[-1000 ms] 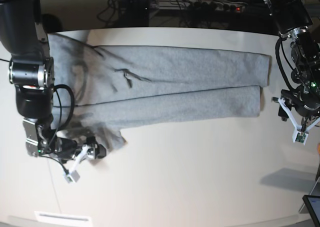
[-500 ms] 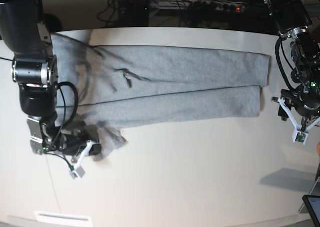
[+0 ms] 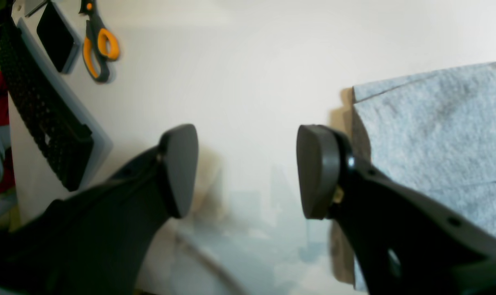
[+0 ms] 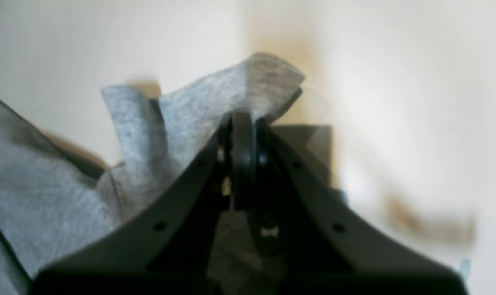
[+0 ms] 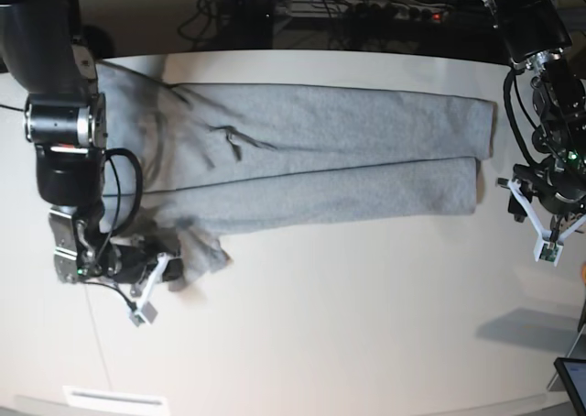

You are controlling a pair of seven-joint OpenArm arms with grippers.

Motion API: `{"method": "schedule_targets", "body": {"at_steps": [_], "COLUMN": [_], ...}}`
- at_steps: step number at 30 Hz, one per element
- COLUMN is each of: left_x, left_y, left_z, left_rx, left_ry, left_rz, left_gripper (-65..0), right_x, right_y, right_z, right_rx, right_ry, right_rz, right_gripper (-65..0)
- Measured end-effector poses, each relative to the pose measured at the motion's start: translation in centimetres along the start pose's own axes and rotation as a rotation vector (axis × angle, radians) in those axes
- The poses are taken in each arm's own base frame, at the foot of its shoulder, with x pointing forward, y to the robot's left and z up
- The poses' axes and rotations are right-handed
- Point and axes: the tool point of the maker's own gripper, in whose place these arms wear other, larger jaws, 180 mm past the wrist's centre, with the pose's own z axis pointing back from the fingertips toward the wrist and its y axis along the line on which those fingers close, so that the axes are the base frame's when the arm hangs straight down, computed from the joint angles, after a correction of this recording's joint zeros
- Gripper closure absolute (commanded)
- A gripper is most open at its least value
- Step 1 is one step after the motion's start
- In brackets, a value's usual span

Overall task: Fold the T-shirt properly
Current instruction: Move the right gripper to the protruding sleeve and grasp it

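The grey T-shirt (image 5: 320,155) lies folded lengthwise in a long band across the table, plain side up. At the left of the base view my right gripper (image 5: 172,271) is shut on the sleeve's edge. The right wrist view shows the pinched grey fabric (image 4: 256,86) bunching above the closed right gripper (image 4: 241,123). My left gripper (image 5: 536,196) hangs at the right, just past the shirt's hem. In the left wrist view the left gripper (image 3: 248,172) is open over bare table, and the T-shirt (image 3: 436,131) lies beside its right finger.
Orange-handled scissors (image 3: 98,45) and a dark flat device (image 3: 43,110) lie on the table beyond the left gripper. A dark screen (image 5: 572,379) sits at the front right corner. Cables run behind the table's far edge (image 5: 366,54).
The right gripper has closed on the sleeve's edge and the sleeve has bunched up at it. The right arm shifted slightly. The left arm has not moved.
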Motion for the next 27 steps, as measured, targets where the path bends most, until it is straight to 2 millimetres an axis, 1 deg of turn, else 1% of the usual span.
{"method": "schedule_targets", "body": {"at_steps": [4, 6, 10, 14, 16, 19, 21, 24, 27], "left_x": [0.1, 0.1, 0.1, 0.1, 0.1, 0.0, 0.0, -0.1, -0.1], "left_y": [0.1, 0.0, -0.1, -0.1, -0.1, -0.2, -0.2, -0.3, -0.3], "left_z": [0.0, 0.0, 0.0, 0.0, 0.0, -0.1, -0.1, -0.1, -0.1], "left_rx": [0.002, 0.001, -0.001, -0.002, -0.003, -0.004, -0.005, -0.006, -0.006], "left_ry": [-0.003, -0.002, -0.003, -0.003, -0.001, 0.002, 0.001, 0.001, 0.002], "left_rz": [-0.002, -0.003, -0.002, -0.002, -0.002, -0.003, -0.003, -0.002, -0.002], "left_gripper": [-37.8, -37.8, -37.8, -37.8, -37.8, -37.8, -37.8, -37.8, -37.8], "right_x": [-1.0, -0.8, 0.1, -0.1, -0.4, -0.1, -0.5, -1.8, -2.1], "right_y": [0.6, 0.8, 1.6, 2.2, 2.3, 2.5, 3.0, 3.7, 4.4], "right_z": [0.9, 1.4, 2.6, 3.4, 3.8, 4.4, 4.8, 5.4, 6.3], "right_rx": [-0.028, -0.042, -0.059, -0.078, -0.087, -0.1, -0.107, -0.121, -0.136], "right_ry": [0.019, 0.028, -0.013, -0.022, 0.001, -0.003, -0.005, 0.024, 0.027], "right_rz": [0.086, 0.119, 0.179, 0.227, 0.241, 0.265, 0.286, 0.316, 0.348], "right_gripper": [0.0, 0.0, 0.0, 0.0, 0.0, 0.0, 0.0, 0.0, 0.0]}}
